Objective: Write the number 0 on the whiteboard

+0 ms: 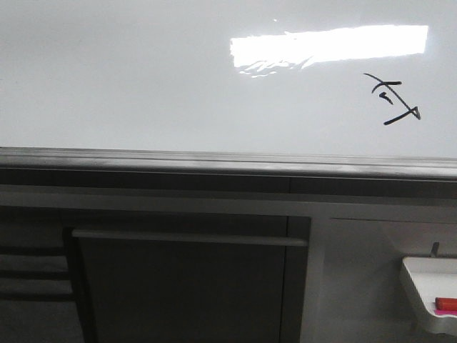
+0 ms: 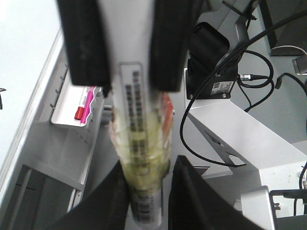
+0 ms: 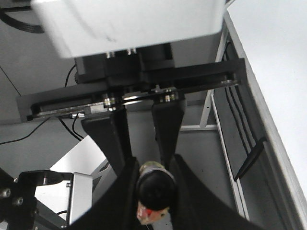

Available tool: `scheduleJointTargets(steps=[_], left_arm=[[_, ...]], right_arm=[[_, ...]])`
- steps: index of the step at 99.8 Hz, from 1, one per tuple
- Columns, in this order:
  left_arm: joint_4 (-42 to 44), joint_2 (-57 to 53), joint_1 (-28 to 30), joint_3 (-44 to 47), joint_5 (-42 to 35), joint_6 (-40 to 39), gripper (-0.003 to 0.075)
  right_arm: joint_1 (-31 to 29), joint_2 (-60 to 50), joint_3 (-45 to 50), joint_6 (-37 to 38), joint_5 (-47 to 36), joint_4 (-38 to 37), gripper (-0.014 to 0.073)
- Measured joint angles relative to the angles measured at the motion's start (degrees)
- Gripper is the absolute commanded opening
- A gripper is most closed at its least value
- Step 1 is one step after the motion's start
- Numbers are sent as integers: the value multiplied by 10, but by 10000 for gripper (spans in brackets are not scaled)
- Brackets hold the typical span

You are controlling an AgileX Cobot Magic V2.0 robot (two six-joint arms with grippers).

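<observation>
Clamped between the left gripper [image 2: 146, 191] fingers in the left wrist view: a white marker [image 2: 139, 158] with a barcode label, its barrel blurred and yellowish where it passes through. Right gripper [image 3: 152, 184] pinches a dark round-ended object, probably the marker cap [image 3: 153, 191], with a red-white bit under it; can't confirm what it is.

Front view: neither arm shows. Whiteboard [image 1: 143, 86] fills the upper half, bright glare patch near the top, grey edge rail [image 1: 214, 163] running below it. On the right part of the board sit just a few crossing black strokes, angular, not a closed loop. Small white tray [image 1: 421, 286] hangs at lower right, well below the board, with a red item [image 1: 446, 303] in it.

Step, as judged: the mark is on the board and both grippers hang off it, but it's no 0, so writing isn't done. Once the 0 is written, next move would likely call for capping the marker, so tip and cap need lining up between the two grippers. If a retry is wanted, the tip must go back near the strokes and trace one closed oval.
</observation>
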Motion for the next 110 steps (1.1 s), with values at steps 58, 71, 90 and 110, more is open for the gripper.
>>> scheduleJointTargets(steps=[58, 71, 90, 110], left_arm=[[2, 0, 0, -1, 10, 0, 167], [3, 0, 0, -1, 10, 0, 167], [10, 0, 0, -1, 10, 0, 167], [27, 0, 0, -1, 10, 0, 167]], right_arm=[[0, 0, 0, -1, -1, 0, 221], [0, 0, 0, -1, -2, 0, 222], [0, 0, 0, -1, -2, 0, 222], [0, 0, 0, -1, -8, -10, 222]])
